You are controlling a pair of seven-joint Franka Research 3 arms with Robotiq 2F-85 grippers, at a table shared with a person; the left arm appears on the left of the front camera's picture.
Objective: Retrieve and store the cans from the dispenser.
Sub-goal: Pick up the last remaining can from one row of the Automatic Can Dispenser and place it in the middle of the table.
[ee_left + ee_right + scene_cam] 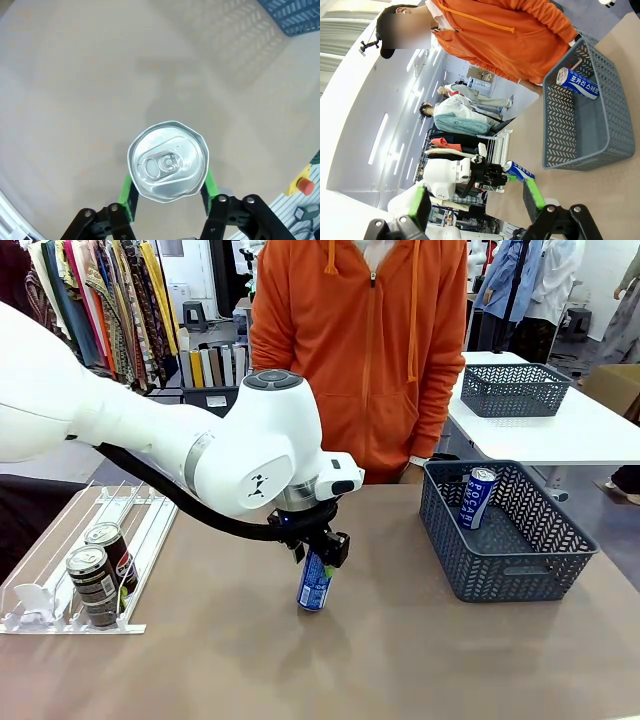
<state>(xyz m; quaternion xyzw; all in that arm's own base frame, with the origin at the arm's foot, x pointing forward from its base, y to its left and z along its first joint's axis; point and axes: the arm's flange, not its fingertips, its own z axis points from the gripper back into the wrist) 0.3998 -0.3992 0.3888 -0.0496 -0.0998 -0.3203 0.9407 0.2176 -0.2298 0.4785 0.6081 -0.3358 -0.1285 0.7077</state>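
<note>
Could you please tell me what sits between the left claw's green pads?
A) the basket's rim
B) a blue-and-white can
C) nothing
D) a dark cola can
B: the left claw has its pads on either side of a slim blue-and-white can, just below its silver top.

Person (360, 350) in orange hoodie behind brown table (420, 660); empty grey basket (515, 400) on white table (590, 435) beyond.

Front view across table (230, 670); left wrist close above shared can (167, 162).
</note>
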